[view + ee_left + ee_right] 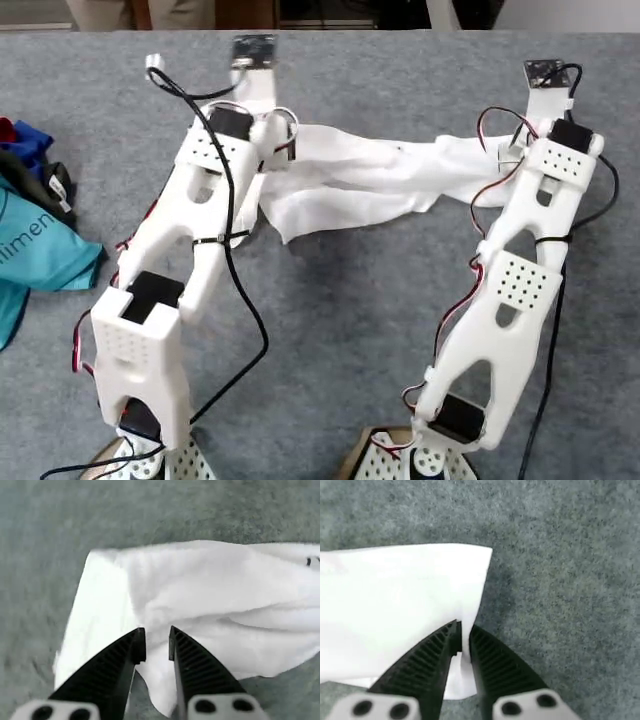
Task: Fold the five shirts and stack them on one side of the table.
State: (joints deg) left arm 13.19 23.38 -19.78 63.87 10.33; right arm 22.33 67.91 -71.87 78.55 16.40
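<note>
A white shirt (370, 175) lies crumpled and stretched out across the far half of the grey table, between the two arms. My left gripper (270, 140) is at the shirt's left end. In the left wrist view its black fingers (135, 650) stand slightly apart above the white shirt (210, 595), with nothing pinched between them. My right gripper (515, 152) is at the shirt's right end. In the right wrist view the right gripper (464, 637) is shut on the edge of the shirt (395, 605), near a corner.
At the table's left edge is a heap of other shirts: a teal one (40, 250) in front, with blue (25, 140), red and black cloth behind it. Bare grey table (350, 330) lies between the two arms' bases.
</note>
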